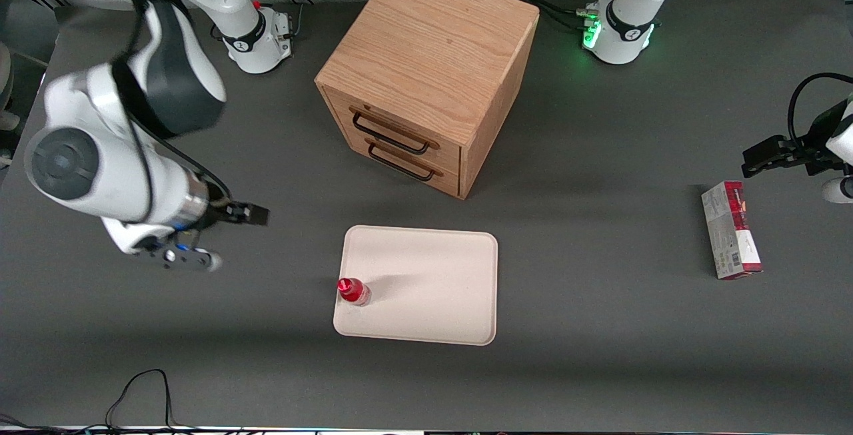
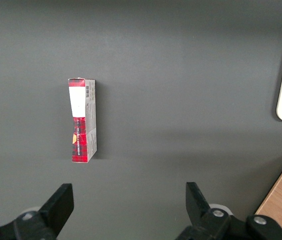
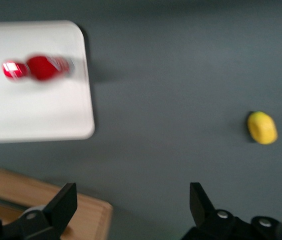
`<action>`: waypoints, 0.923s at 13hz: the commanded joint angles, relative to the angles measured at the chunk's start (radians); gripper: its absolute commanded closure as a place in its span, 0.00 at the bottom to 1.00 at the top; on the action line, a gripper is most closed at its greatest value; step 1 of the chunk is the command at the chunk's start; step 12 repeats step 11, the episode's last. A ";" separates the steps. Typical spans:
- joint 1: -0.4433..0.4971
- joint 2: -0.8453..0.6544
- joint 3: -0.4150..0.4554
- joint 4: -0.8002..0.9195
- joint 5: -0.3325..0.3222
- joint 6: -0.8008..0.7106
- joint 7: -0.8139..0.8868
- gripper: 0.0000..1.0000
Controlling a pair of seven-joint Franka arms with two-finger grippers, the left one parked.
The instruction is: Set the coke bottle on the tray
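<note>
The small red coke bottle (image 1: 353,290) stands upright on the pale cream tray (image 1: 426,275), close to the tray's corner toward the working arm's end and nearer the front camera. The right wrist view shows the bottle (image 3: 38,67) on the tray (image 3: 36,115) too. My right gripper (image 1: 256,214) is open and empty. It hangs above the bare table, well apart from the tray, toward the working arm's end. In the right wrist view the gripper (image 3: 133,205) has its fingers (image 3: 63,205) spread wide with nothing between them.
A wooden two-drawer cabinet (image 1: 426,75) stands farther from the front camera than the tray; its corner shows in the right wrist view (image 3: 41,210). A red-and-grey carton (image 1: 731,230) lies toward the parked arm's end. A small yellow object (image 3: 262,128) lies on the table.
</note>
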 commanded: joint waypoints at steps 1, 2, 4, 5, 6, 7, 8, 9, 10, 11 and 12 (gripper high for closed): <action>-0.010 -0.246 -0.057 -0.272 0.025 0.036 -0.178 0.00; 0.005 -0.300 -0.084 -0.312 0.025 0.033 -0.226 0.00; 0.060 -0.351 -0.162 -0.322 0.025 -0.002 -0.240 0.00; 0.115 -0.361 -0.224 -0.314 0.023 -0.023 -0.261 0.00; 0.128 -0.374 -0.249 -0.308 0.023 -0.045 -0.312 0.00; 0.123 -0.374 -0.251 -0.299 0.023 -0.066 -0.362 0.00; 0.107 -0.371 -0.248 -0.290 0.023 -0.070 -0.375 0.00; 0.075 -0.368 -0.227 -0.282 0.025 -0.070 -0.372 0.00; 0.030 -0.363 -0.181 -0.264 0.025 -0.070 -0.372 0.00; -0.001 -0.358 -0.161 -0.251 0.026 -0.073 -0.371 0.00; -0.001 -0.358 -0.161 -0.251 0.026 -0.073 -0.371 0.00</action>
